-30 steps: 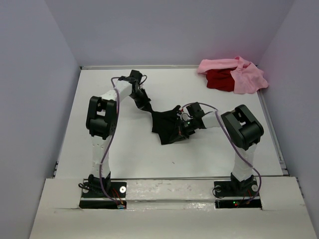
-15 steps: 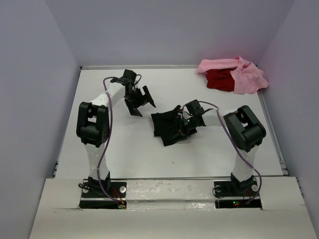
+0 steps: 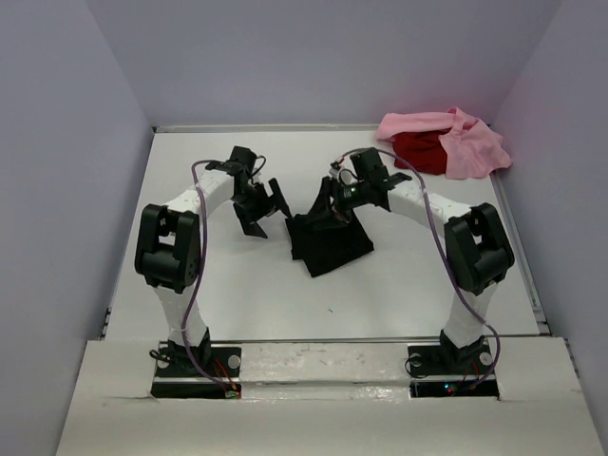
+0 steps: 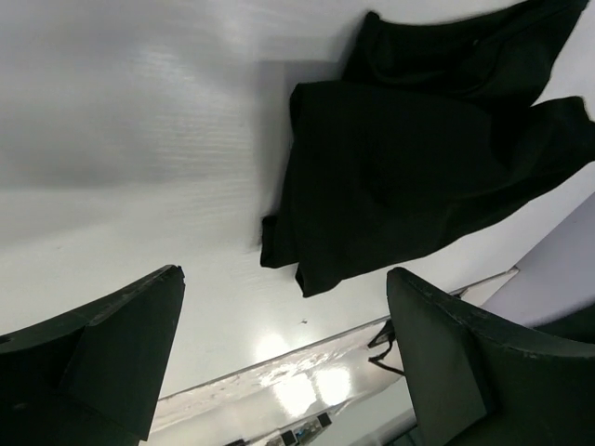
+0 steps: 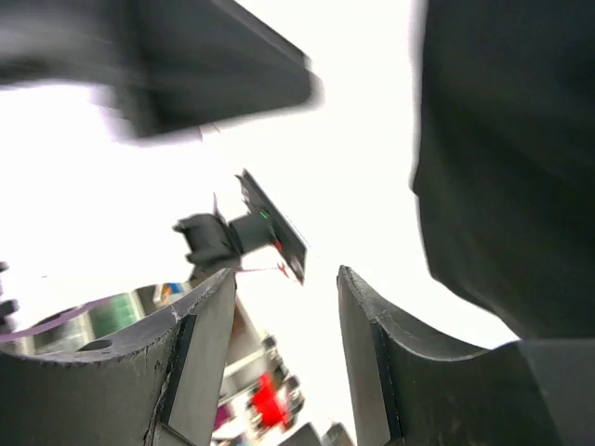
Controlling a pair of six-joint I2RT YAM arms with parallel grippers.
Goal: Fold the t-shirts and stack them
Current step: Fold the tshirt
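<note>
Black cloth is our worry: the black t-shirt [image 3: 331,245] lies roughly folded at the middle of the table [image 3: 218,285]. The left gripper [image 3: 261,211] is spread wide and empty just beside it, and the right gripper [image 3: 328,201] is parted over its far edge holding nothing, so a finger could snag a layer and drag the fold open. Our left wrist view shows 2 uneven overlapping layers that the top view flattens into 1 dark patch; only the top view shows the pink t-shirt [image 3: 470,152] and red t-shirt [image 3: 418,154] heaped in the far right corner.

Table [image 3: 249,290] is lying open at left and near; black shirt [image 3: 332,247] is blocking the middle; shirt pile [image 3: 473,152] is crowding the far-right corner.
</note>
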